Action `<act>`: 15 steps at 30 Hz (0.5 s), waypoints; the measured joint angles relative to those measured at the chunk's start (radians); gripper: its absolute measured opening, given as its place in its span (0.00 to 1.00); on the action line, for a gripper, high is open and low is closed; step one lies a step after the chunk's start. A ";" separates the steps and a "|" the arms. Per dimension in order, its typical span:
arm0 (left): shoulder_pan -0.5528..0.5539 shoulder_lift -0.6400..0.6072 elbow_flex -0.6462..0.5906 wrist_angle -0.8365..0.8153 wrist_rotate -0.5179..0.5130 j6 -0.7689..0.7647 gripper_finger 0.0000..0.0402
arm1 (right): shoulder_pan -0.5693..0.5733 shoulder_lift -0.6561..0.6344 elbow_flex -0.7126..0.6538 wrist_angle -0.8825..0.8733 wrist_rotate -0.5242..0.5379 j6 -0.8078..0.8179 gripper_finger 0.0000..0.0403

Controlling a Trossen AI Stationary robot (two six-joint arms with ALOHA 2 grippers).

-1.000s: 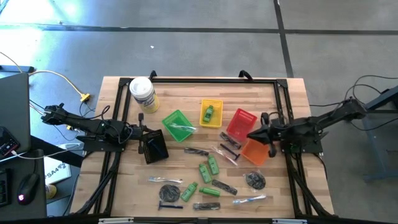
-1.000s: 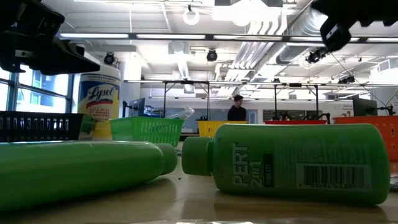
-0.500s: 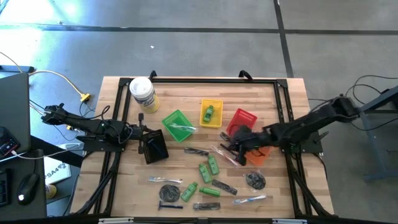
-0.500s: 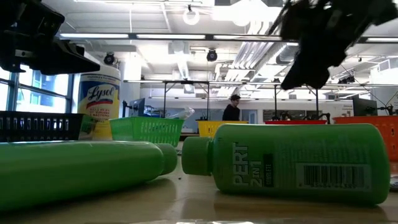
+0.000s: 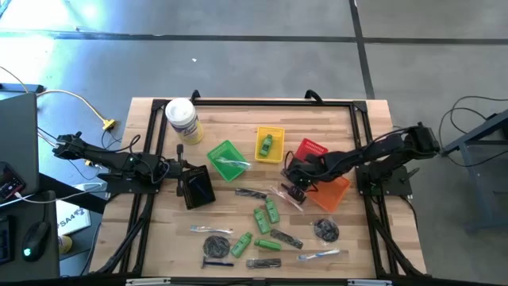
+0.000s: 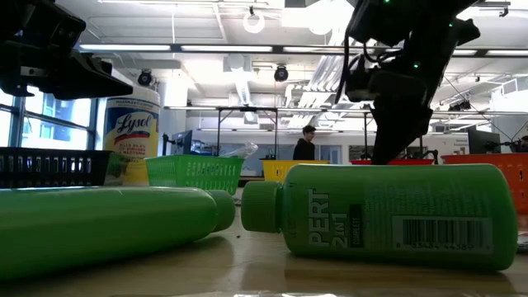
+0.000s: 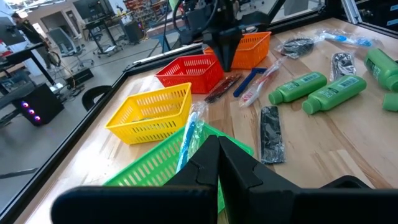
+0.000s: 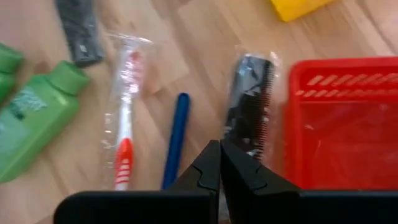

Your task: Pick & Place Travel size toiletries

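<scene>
The travel size toiletries lie loose on the wooden table's near half. Among them are green bottles (image 5: 267,214), dark combs (image 5: 251,193), grey discs (image 5: 326,230) and wrapped toothbrushes (image 5: 210,230). My right gripper (image 5: 292,183) is shut and points steeply down. It hangs just above a clear-wrapped black comb (image 8: 249,112) that lies flat beside the red basket (image 8: 348,118). A blue-handled razor (image 8: 176,140) and a red-and-white toothbrush (image 8: 124,118) lie next to that comb. My left gripper (image 5: 181,169) waits shut and about level at the table's left, by the black basket (image 5: 196,189).
Green (image 5: 227,160), yellow (image 5: 269,144), red (image 5: 309,151) and orange (image 5: 329,193) baskets stand in a row across the middle. The yellow one holds a green bottle. A white-lidded jar (image 5: 182,119) stands at the far left. A person (image 6: 305,144) is in the room behind.
My right gripper has swung from over the orange basket toward the table's left and gone down. It has tipped from about level to pointing steeply down, and now hangs over the wrapped comb beside the red basket. Its fingers have stayed shut.
</scene>
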 joint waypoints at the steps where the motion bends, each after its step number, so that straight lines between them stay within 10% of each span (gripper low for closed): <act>1: 0.000 0.000 0.000 0.000 0.000 0.000 0.00 | -0.007 0.000 0.000 -0.006 0.002 0.000 0.01; 15: 0.000 0.000 0.000 0.000 0.001 0.003 0.00 | -0.111 -0.001 0.000 -0.092 0.036 -0.020 0.01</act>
